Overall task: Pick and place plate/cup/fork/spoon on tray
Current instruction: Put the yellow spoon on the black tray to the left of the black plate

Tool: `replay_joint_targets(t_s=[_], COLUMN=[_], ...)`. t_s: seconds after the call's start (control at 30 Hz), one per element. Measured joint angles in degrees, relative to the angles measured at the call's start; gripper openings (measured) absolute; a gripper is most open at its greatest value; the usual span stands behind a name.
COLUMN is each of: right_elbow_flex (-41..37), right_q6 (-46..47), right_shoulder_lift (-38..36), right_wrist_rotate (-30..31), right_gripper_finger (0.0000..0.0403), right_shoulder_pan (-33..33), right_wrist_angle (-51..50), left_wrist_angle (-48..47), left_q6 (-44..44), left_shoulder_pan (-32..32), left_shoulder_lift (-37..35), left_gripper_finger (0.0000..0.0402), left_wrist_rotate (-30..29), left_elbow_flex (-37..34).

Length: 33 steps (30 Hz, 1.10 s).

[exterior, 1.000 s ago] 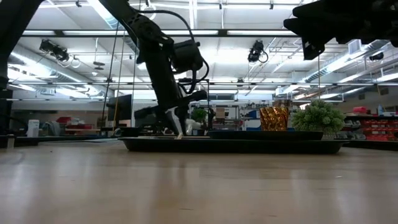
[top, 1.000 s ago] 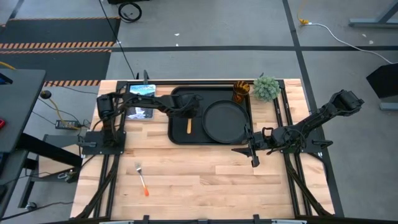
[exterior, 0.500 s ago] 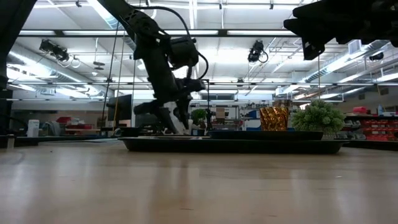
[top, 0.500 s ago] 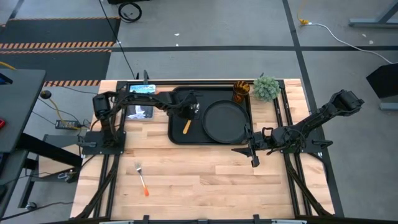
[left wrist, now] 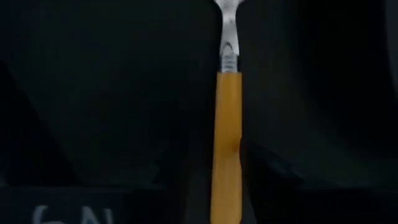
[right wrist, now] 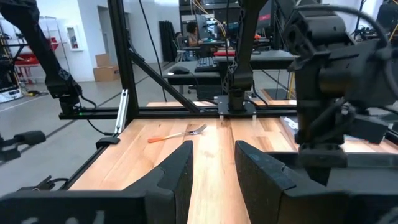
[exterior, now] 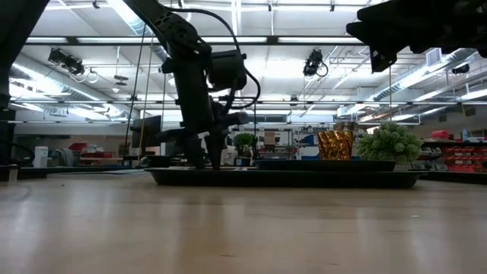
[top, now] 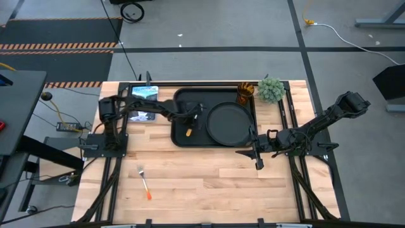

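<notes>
The spoon (left wrist: 227, 106), silver bowl and yellow-orange handle, is over the left half of the black tray (top: 183, 98); only its handle end (top: 188, 133) shows from above. My left gripper (top: 190, 121) points down there, open around the spoon. The round black plate (top: 229, 123) lies flat in the tray's right half. The amber cup (top: 245, 94) stands at the tray's far right corner. The fork (top: 144, 179) lies on the wood near the left front. My right gripper (top: 257, 158) waits open beside the tray's near right corner. My left gripper has the spoon's orange handle (left wrist: 227, 180) between its two open fingers, on the half toward the free end. The fingers come from above, pointing down, and lie across the handle. The bowl (left wrist: 227, 15) points away over the tray floor. I cannot tell whether the spoon touches the tray.
A small green plant (top: 271, 88) stands right of the cup, off the tray. A blue-and-white card (top: 142, 104) lies at the far left, partly under my left arm. Bare wood spreads in front of the tray (top: 209, 183).
My left gripper has gone a little toward the table's near edge over the tray and has tipped from slanting to upright. The spoon's handle has turned from straight to slanted, and less of it shows from above now.
</notes>
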Motion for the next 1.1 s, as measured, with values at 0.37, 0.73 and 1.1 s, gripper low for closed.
replay_joint_targets(t_s=[0.37,0.73,1.1], right_elbow_flex=[0.0,0.0,0.0], right_q6=[0.0,0.0,0.1], right_shoulder_lift=[0.0,0.0,0.0], right_wrist_rotate=[0.0,0.0,0.0], right_gripper_finger=[0.0126,0.0126,0.0126], right_shoulder_pan=[0.0,0.0,0.0], right_wrist_angle=[0.3,0.5,0.5], left_wrist_angle=[0.5,2.0,3.2], left_q6=[-4.0,-5.7,-7.0], left_shoulder_pan=[-4.3,-6.1,-7.4], left_shoulder_lift=[0.8,0.8,0.8], left_gripper_finger=[0.0142,0.0142,0.0142], left_wrist_rotate=[0.5,0.7,1.2], left_elbow_flex=[0.0,0.0,0.0])
